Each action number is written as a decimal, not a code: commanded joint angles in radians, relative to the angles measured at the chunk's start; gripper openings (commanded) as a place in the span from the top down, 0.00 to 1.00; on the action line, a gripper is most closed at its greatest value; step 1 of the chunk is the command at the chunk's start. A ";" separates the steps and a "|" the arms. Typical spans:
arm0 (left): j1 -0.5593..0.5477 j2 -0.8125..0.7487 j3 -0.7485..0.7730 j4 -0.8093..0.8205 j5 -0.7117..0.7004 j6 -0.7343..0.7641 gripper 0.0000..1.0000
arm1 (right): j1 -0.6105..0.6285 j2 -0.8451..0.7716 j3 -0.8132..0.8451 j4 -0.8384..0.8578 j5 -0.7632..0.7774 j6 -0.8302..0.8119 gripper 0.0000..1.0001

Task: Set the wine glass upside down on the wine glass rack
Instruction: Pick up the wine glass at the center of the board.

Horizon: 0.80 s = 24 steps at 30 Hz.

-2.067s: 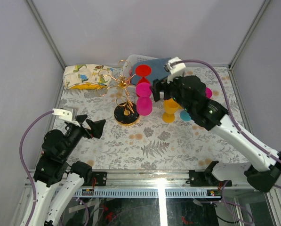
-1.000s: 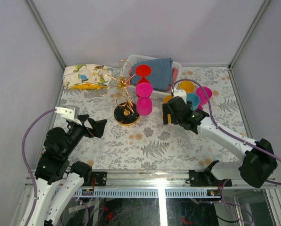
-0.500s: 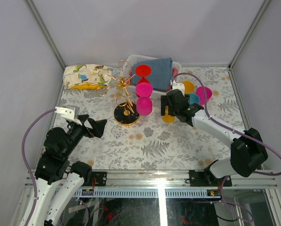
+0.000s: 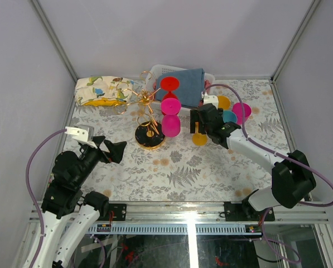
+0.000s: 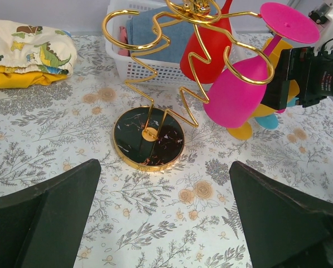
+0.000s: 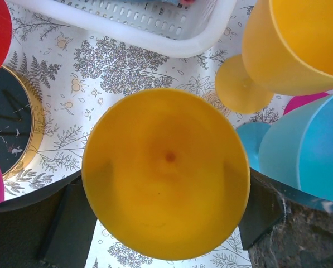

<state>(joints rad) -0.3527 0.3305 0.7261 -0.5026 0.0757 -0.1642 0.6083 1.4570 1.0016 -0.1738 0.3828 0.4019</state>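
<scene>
The gold wire wine glass rack (image 4: 150, 136) stands left of centre on its round dark base, also seen in the left wrist view (image 5: 148, 138). One red and one pink glass (image 4: 171, 125) hang upside down on it. My right gripper (image 4: 201, 124) is down at an upright orange wine glass (image 4: 198, 137). In the right wrist view the glass bowl (image 6: 166, 173) fills the gap and both fingers (image 6: 71, 223) are at its sides. My left gripper (image 4: 107, 149) is open and empty, left of the rack, over bare cloth (image 5: 166, 223).
A second orange glass (image 4: 222, 102), a blue one (image 4: 229, 116) and a pink one (image 4: 242, 110) stand close behind my right gripper. A white basket (image 4: 208, 77) with a blue cloth sits at the back. A folded patterned cloth (image 4: 102, 90) lies back left.
My right arm came down from above the glasses to the orange glass, and its fingers now sit on either side of the bowl. The left arm has not moved.
</scene>
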 commanded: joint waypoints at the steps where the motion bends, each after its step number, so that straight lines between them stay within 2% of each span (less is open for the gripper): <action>1: -0.004 0.003 -0.010 0.029 -0.026 -0.009 0.00 | -0.008 -0.011 0.048 0.047 0.025 -0.035 0.13; 4: -0.003 0.007 -0.010 0.030 -0.027 -0.011 0.00 | -0.008 -0.016 0.042 0.040 0.025 -0.045 0.29; 8: -0.003 -0.002 -0.016 0.047 -0.015 -0.016 0.00 | -0.007 -0.044 0.025 0.036 0.024 -0.060 0.37; 19: -0.003 -0.013 -0.032 0.104 -0.007 -0.077 0.00 | 0.006 -0.221 -0.076 -0.032 -0.104 -0.051 0.43; 22: -0.003 0.001 -0.034 0.108 0.001 -0.115 0.00 | 0.065 -0.268 -0.088 -0.077 -0.047 -0.054 0.43; 24: -0.003 0.016 -0.042 0.101 0.002 -0.196 0.00 | 0.108 -0.296 -0.091 -0.111 -0.010 -0.047 0.43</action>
<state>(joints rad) -0.3527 0.3241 0.6918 -0.4599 0.0635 -0.2493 0.6403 1.2224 0.9154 -0.2371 0.3229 0.3477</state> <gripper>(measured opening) 0.996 0.741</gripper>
